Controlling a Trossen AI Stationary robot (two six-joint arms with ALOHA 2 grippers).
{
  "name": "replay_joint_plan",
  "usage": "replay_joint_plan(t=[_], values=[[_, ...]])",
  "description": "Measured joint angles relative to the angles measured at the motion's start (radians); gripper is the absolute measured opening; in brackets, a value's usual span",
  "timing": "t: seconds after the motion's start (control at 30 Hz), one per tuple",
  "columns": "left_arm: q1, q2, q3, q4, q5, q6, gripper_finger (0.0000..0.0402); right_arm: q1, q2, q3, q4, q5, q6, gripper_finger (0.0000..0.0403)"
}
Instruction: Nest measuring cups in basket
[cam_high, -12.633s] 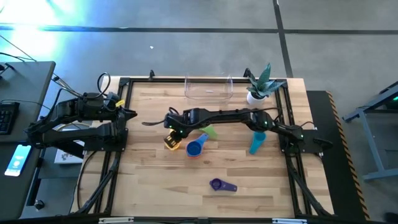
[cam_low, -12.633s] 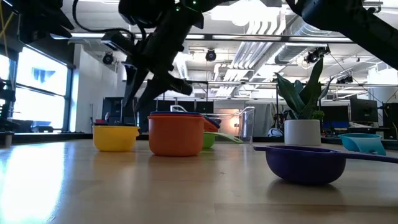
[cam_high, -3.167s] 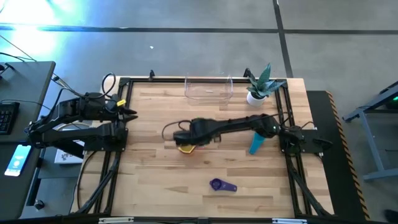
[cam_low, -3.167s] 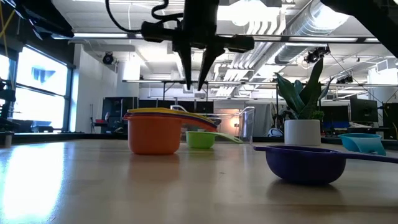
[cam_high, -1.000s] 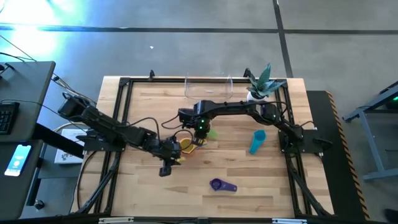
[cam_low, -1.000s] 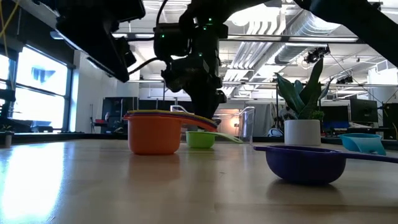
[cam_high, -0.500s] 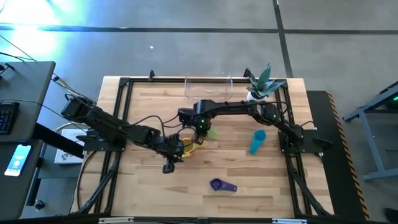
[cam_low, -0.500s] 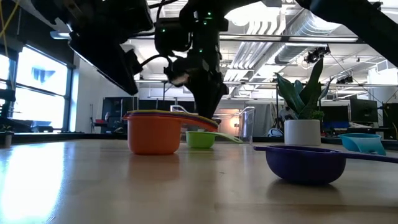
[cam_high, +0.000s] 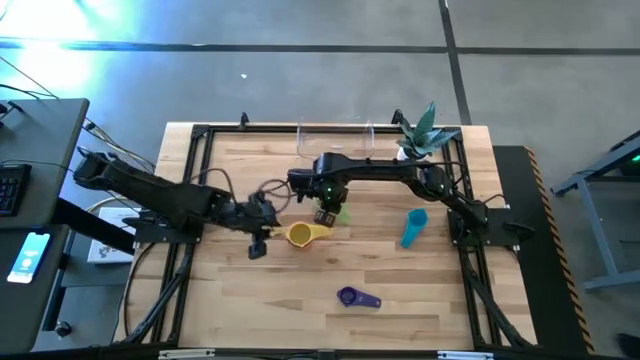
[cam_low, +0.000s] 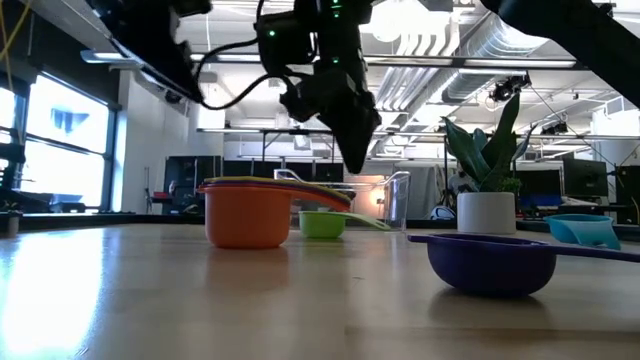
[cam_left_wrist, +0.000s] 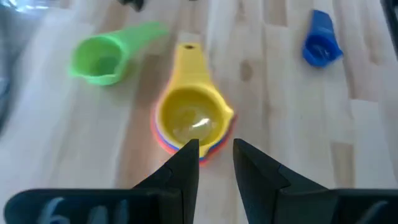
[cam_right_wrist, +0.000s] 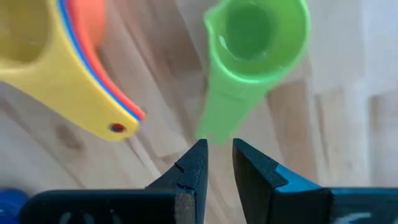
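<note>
Low view: nearest lies the purple cup on the desk. Behind it stands the nested stack, yellow cup on top. Left gripper hovers beside the stack, jaws slightly apart, empty. Right gripper hangs over the green cup, jaws narrowly parted, empty. Farthest stands the basket.

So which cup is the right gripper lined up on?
The green cup, lying alone on the table beside the yellow-topped stack. The right gripper hovers just off the tip of its handle, fingers slightly parted, not gripping it.
</note>
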Motion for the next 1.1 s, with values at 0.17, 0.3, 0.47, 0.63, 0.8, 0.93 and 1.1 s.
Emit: replay_joint_plan(t=[0.17,0.3,0.47,0.63,0.8,0.93,1.1], values=[[0.013,-0.13,0.001,-0.16,-0.085,-0.044,0.009,0.004,-0.013,-0.029,-0.055,0.025,0.009,0.0066],[0.015,-0.227,0.001,-0.262,-0.109,-0.045,0.009,0.005,-0.06,-0.083,-0.036,0.026,0.073,0.0066],[0.021,-0.33,0.0,-0.395,-0.125,-0.045,0.009,-0.007,-0.153,-0.195,0.031,0.019,0.202,0.0066],[0.039,-0.403,0.0,-0.494,-0.145,-0.043,0.009,-0.028,-0.28,-0.375,0.187,0.02,0.359,0.0066],[0.058,-0.45,0.0,-0.541,-0.194,-0.036,0.009,-0.047,-0.399,-0.572,0.413,0.017,0.501,0.0066],[0.076,-0.474,0.0,-0.545,-0.221,-0.035,0.009,-0.061,-0.44,-0.672,0.563,0.035,0.593,0.0066],[0.099,-0.473,0.0,-0.546,-0.222,-0.035,0.009,-0.067,-0.44,-0.717,0.697,0.043,0.614,0.0071]])
